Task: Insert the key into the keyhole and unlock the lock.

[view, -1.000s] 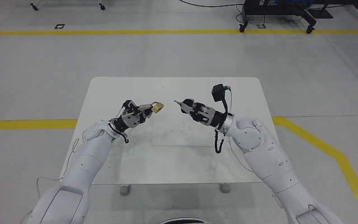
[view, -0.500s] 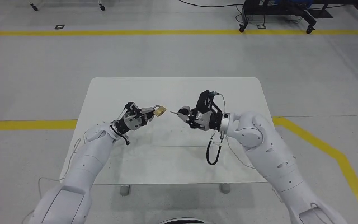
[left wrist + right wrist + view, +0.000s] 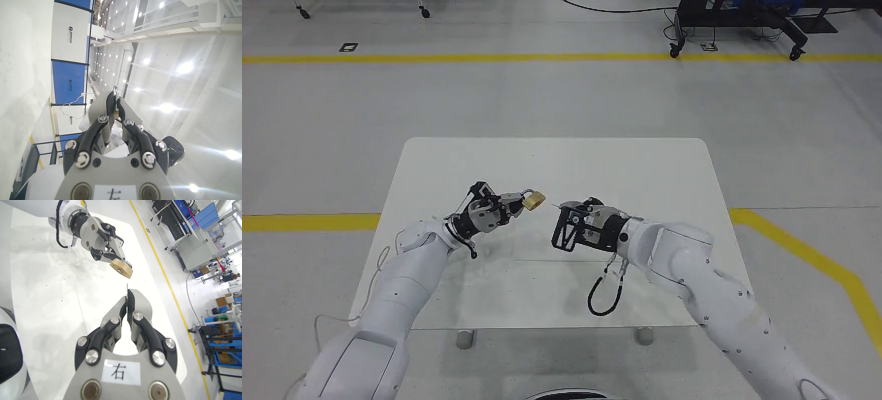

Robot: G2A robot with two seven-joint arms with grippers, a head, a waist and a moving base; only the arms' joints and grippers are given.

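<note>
Right wrist view gives us the best line on the job: the right gripper (image 3: 127, 299) is pinched tight on the key (image 3: 127, 288), whose thin blade sticks out past the fingertips; the left gripper (image 3: 115, 256) is clamped on the shackle end of the brass lock (image 3: 121, 268), held in the air above the table (image 3: 47, 298), with the keyhole (image 3: 119, 269) turned toward the key; key tip and lock are near but apart, and the keyhole sits a little off the blade's line. We judge the step in hand to be the final lining-up before insertion; to do it well we would bring the blade square onto the keyhole first, match its flat to the slot, then push in slowly and straight; the lock, gripped at one end, could swing away under a crooked push, so the left arm should brace it; we would turn only once the blade is fully seated.
</note>
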